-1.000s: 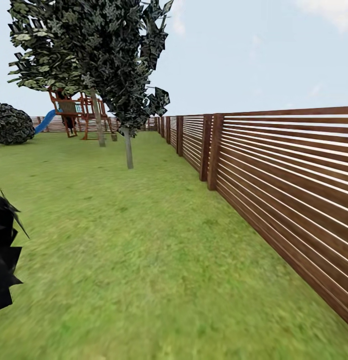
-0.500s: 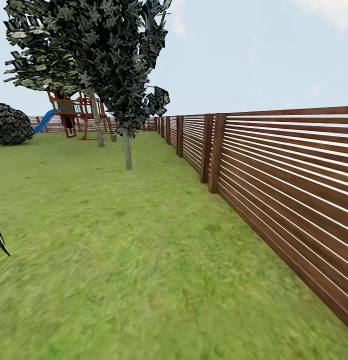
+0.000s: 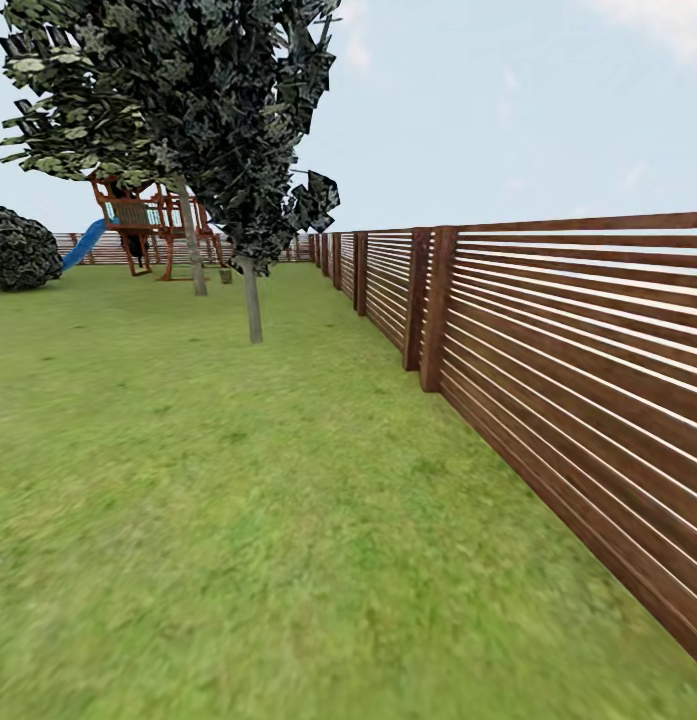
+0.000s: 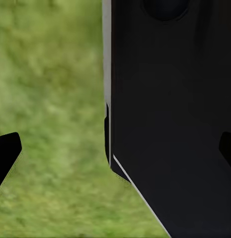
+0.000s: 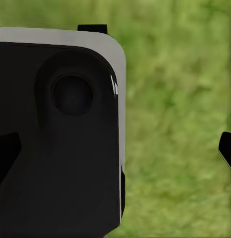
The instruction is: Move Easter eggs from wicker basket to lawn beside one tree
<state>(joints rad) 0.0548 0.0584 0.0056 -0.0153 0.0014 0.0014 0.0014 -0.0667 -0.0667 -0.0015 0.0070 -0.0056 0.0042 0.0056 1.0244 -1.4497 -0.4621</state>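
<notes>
**Green lawn ahead, likely basket in sight far off**

Green grass takes up most of what I see from the head cam: the lawn (image 3: 238,520) runs far ahead w/ a brown slatted fence (image 3: 548,340) along the right side. Far left-centre stands a dark-leaved tree (image 3: 252,300) on a thin trunk, prob. not the one I want. Behind it is a 2nd trunk (image 3: 195,250), paler, and the wooden play tower (image 3: 148,225) w/ its blue slide (image 3: 80,248). A dark bush (image 3: 18,250) sits at far left.

Wicker basket & eggs: what looks like the basket stands far off, just right of the 2nd trunk; the eggs I can't spot right now. I judge I'm in the travel/search step, nothing picked so far as I can tell.

Left gripper (image 4: 115,148): jaws spread wide, tips at both edges of the wrist view, nothing held; dark robot body (image 4: 170,114) and grass beyond. Right gripper (image 5: 115,148): same, jaws wide apart & empty, over grass beside a dark housing (image 5: 60,139).

Next move calls for turning base/head toward the likely basket, then driving close enough to reach in. Also worth noting a grey-brown trunk for the drop.
</notes>
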